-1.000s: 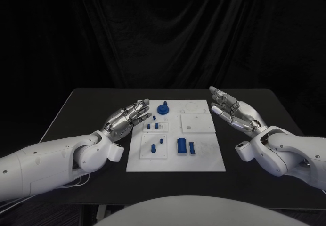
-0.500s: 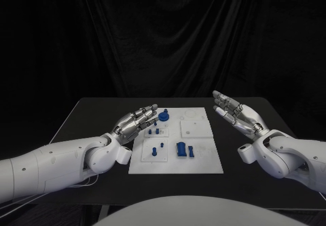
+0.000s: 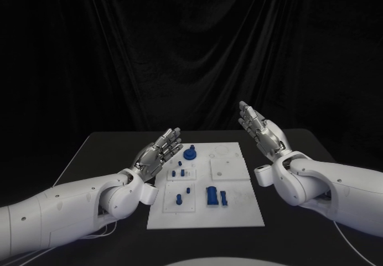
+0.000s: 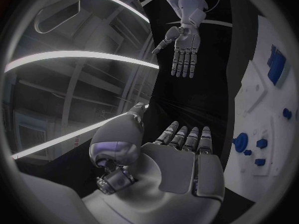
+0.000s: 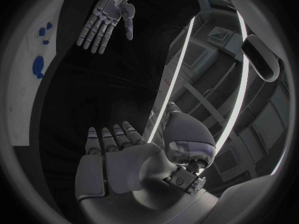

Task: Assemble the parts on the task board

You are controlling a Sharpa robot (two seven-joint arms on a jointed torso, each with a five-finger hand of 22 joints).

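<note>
The white task board (image 3: 239, 213) lies in the middle of the black table. On it stand a round blue knob (image 3: 190, 153), a few small blue pegs (image 3: 180, 173), a blue pin (image 3: 184, 197) and a taller blue block (image 3: 212, 195). My left hand (image 3: 160, 149) hovers over the board's far left corner, fingers straight and spread, holding nothing. My right hand (image 3: 259, 132) is raised above the board's far right side, palm turned inward, also holding nothing. In the left wrist view my left hand (image 4: 184, 154) faces the right hand (image 4: 184, 45), with the board (image 4: 252, 102) beside them. The right wrist view has my right hand (image 5: 115, 154) facing the left hand (image 5: 106, 17).
The black table (image 3: 96, 152) runs out on both sides of the board, with a dark curtain behind it. A thin white cable (image 3: 355, 246) lies on the table near the right arm.
The head camera has shifted, so the board sits lower in the picture. Relative to the board both hands have risen, the right one more; both still hold nothing.
</note>
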